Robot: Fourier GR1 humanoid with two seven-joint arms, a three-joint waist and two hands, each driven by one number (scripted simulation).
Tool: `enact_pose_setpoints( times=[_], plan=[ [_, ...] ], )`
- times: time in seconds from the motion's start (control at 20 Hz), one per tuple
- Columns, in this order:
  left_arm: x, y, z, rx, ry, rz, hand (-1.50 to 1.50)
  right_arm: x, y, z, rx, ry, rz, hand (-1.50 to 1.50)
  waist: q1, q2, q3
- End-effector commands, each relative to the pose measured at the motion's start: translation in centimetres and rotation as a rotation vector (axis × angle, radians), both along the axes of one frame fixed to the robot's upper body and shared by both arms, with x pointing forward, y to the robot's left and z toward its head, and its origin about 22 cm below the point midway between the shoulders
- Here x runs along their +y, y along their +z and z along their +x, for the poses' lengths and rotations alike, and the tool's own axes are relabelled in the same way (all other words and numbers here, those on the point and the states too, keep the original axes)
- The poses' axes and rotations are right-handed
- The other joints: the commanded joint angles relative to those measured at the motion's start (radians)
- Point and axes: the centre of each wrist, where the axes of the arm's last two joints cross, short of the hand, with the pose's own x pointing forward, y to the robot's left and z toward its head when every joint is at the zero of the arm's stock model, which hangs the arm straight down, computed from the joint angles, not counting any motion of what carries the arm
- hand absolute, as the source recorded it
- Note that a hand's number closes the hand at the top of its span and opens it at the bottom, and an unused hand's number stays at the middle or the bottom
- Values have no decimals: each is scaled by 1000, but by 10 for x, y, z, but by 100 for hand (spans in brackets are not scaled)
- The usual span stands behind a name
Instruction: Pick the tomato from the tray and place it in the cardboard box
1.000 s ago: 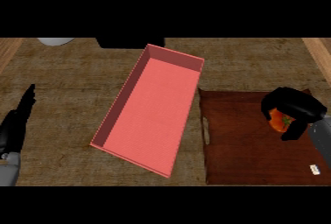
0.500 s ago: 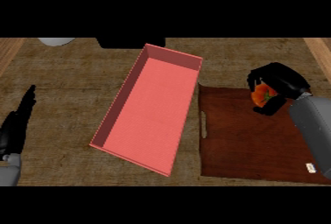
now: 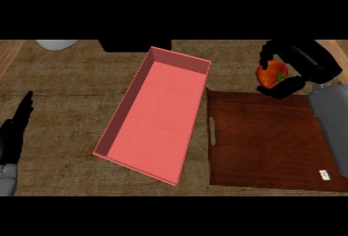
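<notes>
The tomato (image 3: 272, 75), orange-red with a green stem, is held in my right hand (image 3: 302, 62), whose fingers and thumb curl round it. Hand and tomato hang past the far edge of the dark brown tray (image 3: 268, 143), at the upper right of the head view. The cardboard box (image 3: 155, 113), a long pink open container, lies slanted on the counter just left of the tray. Nothing is inside the box. My left hand (image 3: 15, 133) rests open at the left edge, fingers straight and pointing up.
A white round object (image 3: 58, 44) shows at the top left edge, and a dark object (image 3: 136, 45) sits beyond the box's far end. The tray has a small white label (image 3: 325, 174) near its front right corner. Wood-grained brown counter surrounds everything.
My right hand has lifted the tomato off the tray and carried it away from me and leftward, beyond the tray's far edge. The left hand and the box have stayed put.
</notes>
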Motion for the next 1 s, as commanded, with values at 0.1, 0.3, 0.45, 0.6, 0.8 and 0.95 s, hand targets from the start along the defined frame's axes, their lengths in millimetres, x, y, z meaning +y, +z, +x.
enact_pose_setpoints(
  times=[0.1, 0.3, 0.45, 0.6, 0.8, 0.95],
  plan=[
    [0, -8, 8, -3, -2, -5, 0, 51, 24, -13, 6, 123, 75, 150, -2, 2, 0],
    [-8, 0, -1, -8, -14, -3, 0, 84, 58, -7, 98, 169, 151, 150, 12, -1, 0],
    [-5, -4, 7, 0, -23, -9, 0, 105, 59, -20, 150, 173, 215, 150, 1, 1, 0],
    [-8, -4, 16, -10, -22, -8, 0, 144, 70, -17, 167, 166, 276, 150, 6, 4, 0],
    [-9, -11, 7, -16, -3, -11, 0, 189, 77, -6, 260, 140, 280, 150, 17, 6, 0],
    [-15, 7, 26, -8, -28, 4, 0, 215, 65, -5, 319, 129, 301, 150, 18, 7, 0]
  ],
)
